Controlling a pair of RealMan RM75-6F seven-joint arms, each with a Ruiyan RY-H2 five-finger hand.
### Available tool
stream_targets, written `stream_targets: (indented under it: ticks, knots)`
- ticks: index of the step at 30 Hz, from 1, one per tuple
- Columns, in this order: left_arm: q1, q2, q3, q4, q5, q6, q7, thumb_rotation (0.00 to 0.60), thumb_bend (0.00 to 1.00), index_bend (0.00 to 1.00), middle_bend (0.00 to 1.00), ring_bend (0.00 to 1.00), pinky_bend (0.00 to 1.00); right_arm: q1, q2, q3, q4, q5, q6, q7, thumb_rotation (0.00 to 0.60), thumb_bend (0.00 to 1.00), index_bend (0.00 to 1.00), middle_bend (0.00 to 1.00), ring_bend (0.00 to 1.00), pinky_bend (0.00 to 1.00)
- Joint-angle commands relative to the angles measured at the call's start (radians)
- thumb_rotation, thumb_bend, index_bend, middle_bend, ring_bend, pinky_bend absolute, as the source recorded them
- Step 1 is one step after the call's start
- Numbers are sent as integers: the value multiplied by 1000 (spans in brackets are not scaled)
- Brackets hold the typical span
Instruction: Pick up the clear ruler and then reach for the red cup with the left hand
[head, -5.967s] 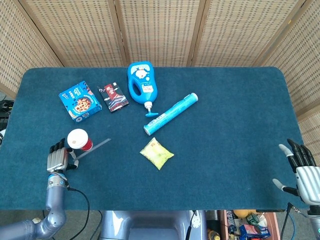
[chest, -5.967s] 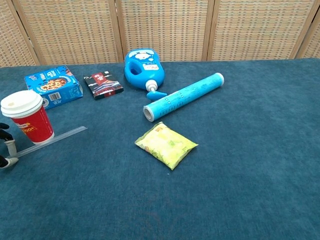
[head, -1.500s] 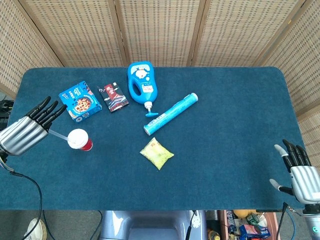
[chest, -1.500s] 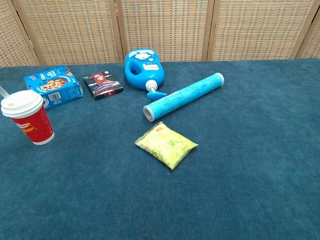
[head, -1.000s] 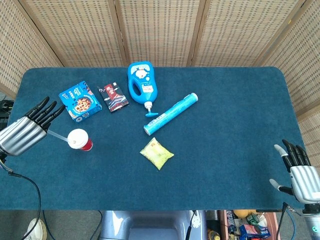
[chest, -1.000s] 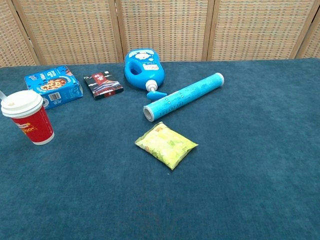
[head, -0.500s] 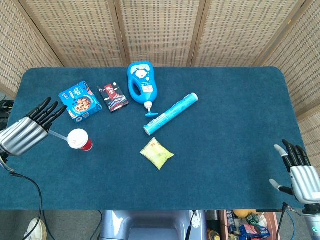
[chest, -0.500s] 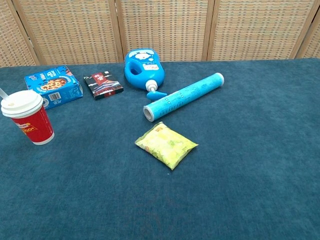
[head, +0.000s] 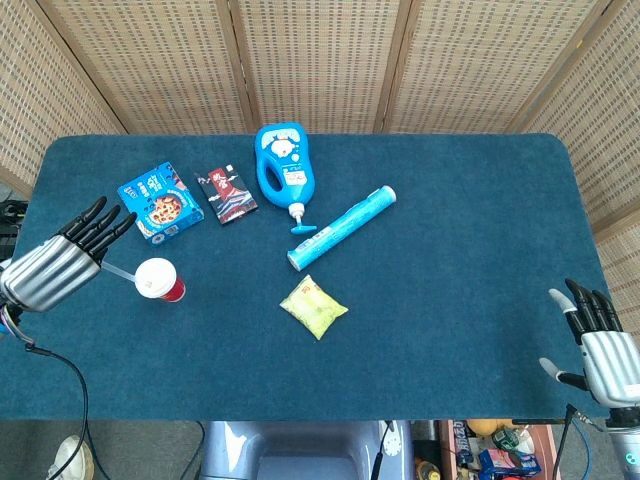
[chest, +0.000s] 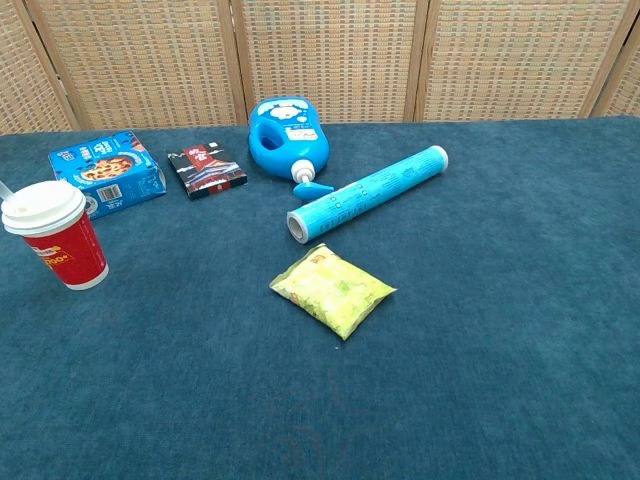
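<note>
The red cup (head: 157, 279) with a white lid stands upright near the table's left side, also clear in the chest view (chest: 55, 235). My left hand (head: 55, 262) hovers just left of it, fingers stretched toward the back. It holds the clear ruler (head: 122, 271), whose free end points at the cup and reaches the lid. The chest view shows only a sliver of the ruler (chest: 4, 188) at the left edge, not the hand. My right hand (head: 600, 345) hangs open off the table's front right corner.
Behind the cup lie a blue snack box (head: 159, 203) and a dark card pack (head: 227, 194). A blue bottle (head: 283, 164), a blue tube (head: 341, 227) and a yellow packet (head: 313, 306) sit mid-table. The blue cloth table (head: 460, 250) has bare cloth on its right half.
Six seconds ago the ruler lay on the cloth by the cup with my left hand low beside it; now it is lifted in that hand. Over the last second the hand drifted slightly.
</note>
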Motion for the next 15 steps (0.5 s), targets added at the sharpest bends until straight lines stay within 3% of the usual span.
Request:
stream_targets:
  ticks: [1, 15]
  knots:
    - [-3, -5, 2, 2, 1, -6, 3, 600, 380, 642, 0, 0, 0, 0, 0, 0, 0, 0, 0, 0, 600, 0, 0, 0, 0, 0]
    - [-55, -29, 12, -46, 25, -130, 116, 600, 380, 642, 0, 0, 0, 2, 4, 1, 2, 8, -8, 12, 600, 0, 0, 0, 0, 0]
